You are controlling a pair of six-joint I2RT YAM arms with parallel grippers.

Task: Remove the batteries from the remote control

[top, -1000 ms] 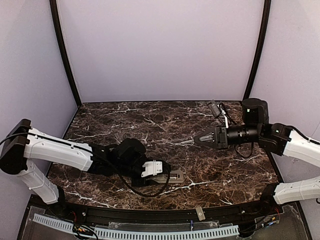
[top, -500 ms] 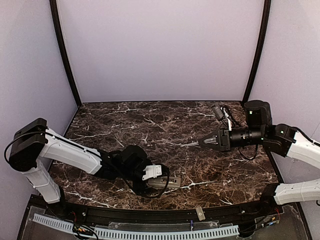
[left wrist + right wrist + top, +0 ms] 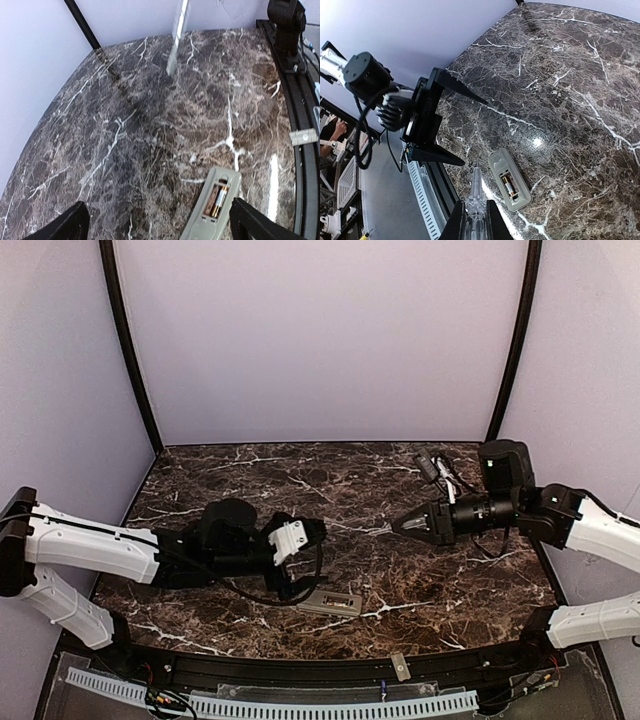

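The left jaws stand spread wide and grasp nothing, hanging well above the table (image 3: pixel 250 480). The remote (image 3: pixel 222 179) lies free at about five o'clock from them in the top view, at roughly six o'clock on the table by its near edge. The right jaws are clenched to a narrow point at the three o'clock side, aimed toward nine o'clock, well apart from the remote; something thin and pointed is pinched between them. The remote rests back-up, a slim grey-beige matte plastic slab with rounded corners. Its cover is off and the recess is open, so that step looks done. A battery (image 3: pixel 216 200), a dark cylinder with a gold band, sits in the recess, so the unloading itself is left. The table is glossy dark-brown marble with white veins.
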